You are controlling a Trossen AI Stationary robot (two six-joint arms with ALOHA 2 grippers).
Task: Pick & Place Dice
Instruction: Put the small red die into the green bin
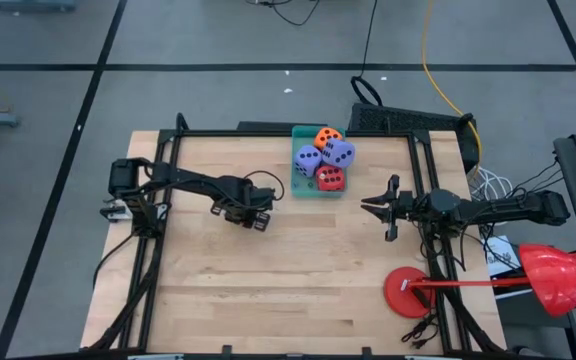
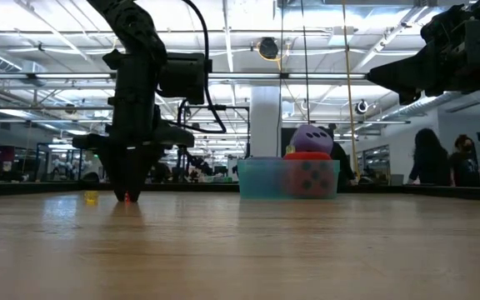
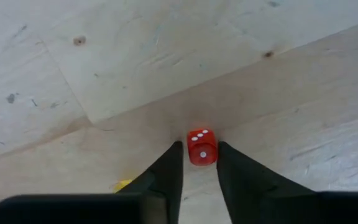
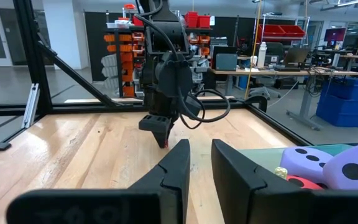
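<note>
A teal tray stands at the table's far middle and holds the soft dice: one orange, two lavender and one red. The tray also shows in the low view. My left gripper points down at the table left of the tray, shut on a tiny red die. A small yellow piece lies beside it. My right gripper hovers right of the tray, open and empty, its fingers pointing toward the left arm. My left gripper pinches the tiny red die by its two opposite sides between its fingertips. The fingers come from above, pointing down. The die sits on the table, its three-pip face showing.
A red round base with a red lamp-like head sits at the front right. Black frame rails run along both sides. A black box and cables lie behind the far edge. People stand in the room beyond.
</note>
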